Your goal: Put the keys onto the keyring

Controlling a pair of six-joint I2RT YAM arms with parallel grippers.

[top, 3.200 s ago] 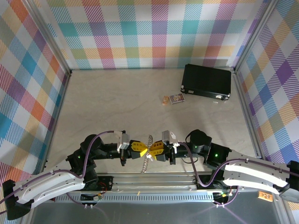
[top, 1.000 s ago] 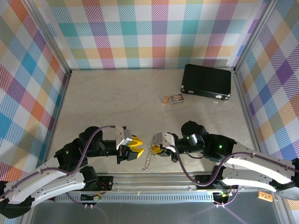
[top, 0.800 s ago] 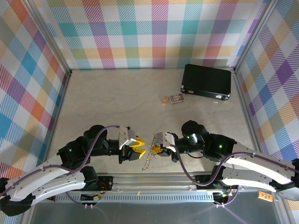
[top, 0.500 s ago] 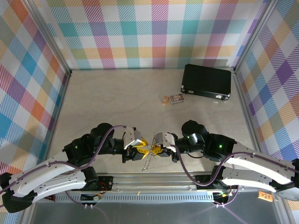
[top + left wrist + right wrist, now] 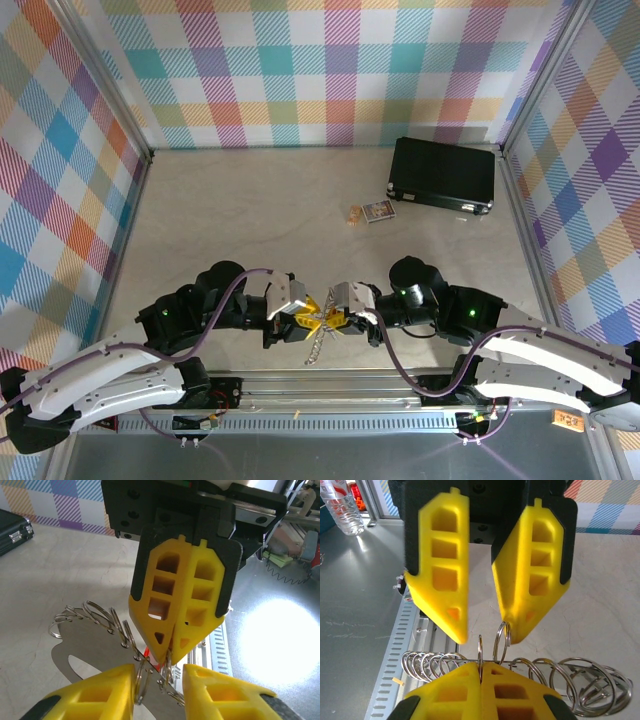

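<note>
Left pincer (image 5: pixel 311 319) moved in beside right pincer (image 5: pixel 336 319) | keyring (image 5: pixel 314 346) long axis near-far

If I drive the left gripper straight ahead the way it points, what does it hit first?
The keyring: one of its small wire rings stands between the open fingers of the left gripper. Just behind, as far as depth shows, is the right gripper, shut on the keyring.

Bright, even light casts only soft shadows on the tabletop (image 5: pixel 250 210), but right of the keyring (image 5: pixel 95 647) white glare burns out the grey metal base (image 5: pixel 250 600), and below it the foreground blurs.
</note>
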